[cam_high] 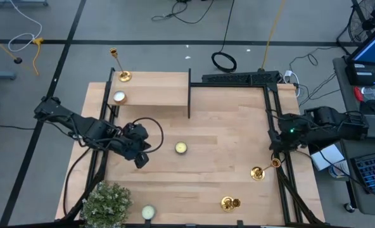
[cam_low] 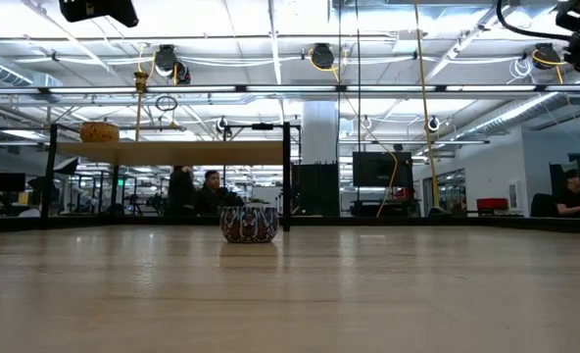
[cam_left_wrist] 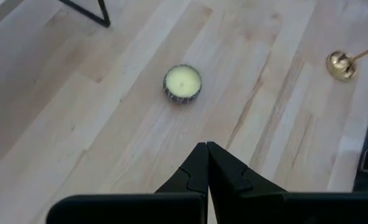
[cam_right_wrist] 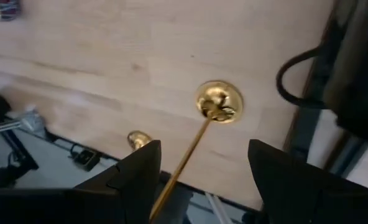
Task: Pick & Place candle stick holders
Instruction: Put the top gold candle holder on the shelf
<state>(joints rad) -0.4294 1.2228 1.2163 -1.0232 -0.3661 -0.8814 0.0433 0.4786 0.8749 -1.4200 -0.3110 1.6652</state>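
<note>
Three gold candle stick holders show. One (cam_high: 120,68) stands on the raised shelf at the far left. One (cam_high: 258,171) stands by its round base on the table near the right edge, and one (cam_high: 230,203) stands near the front edge. My right gripper (cam_right_wrist: 204,144) is open above the right-edge holder. Its thin stem (cam_right_wrist: 190,155) rises between the two fingers, nearer one of them; I see no touch. My left gripper (cam_left_wrist: 206,146) hangs shut over the table's left half, short of a yellow tealight (cam_left_wrist: 183,83).
A white tealight (cam_high: 119,97) sits on the shelf (cam_high: 156,88) and another (cam_high: 148,212) by the front edge. A bushy plant (cam_high: 108,202) fills the front left corner. Black frame posts (cam_high: 189,95) stand mid-table and along the right edge.
</note>
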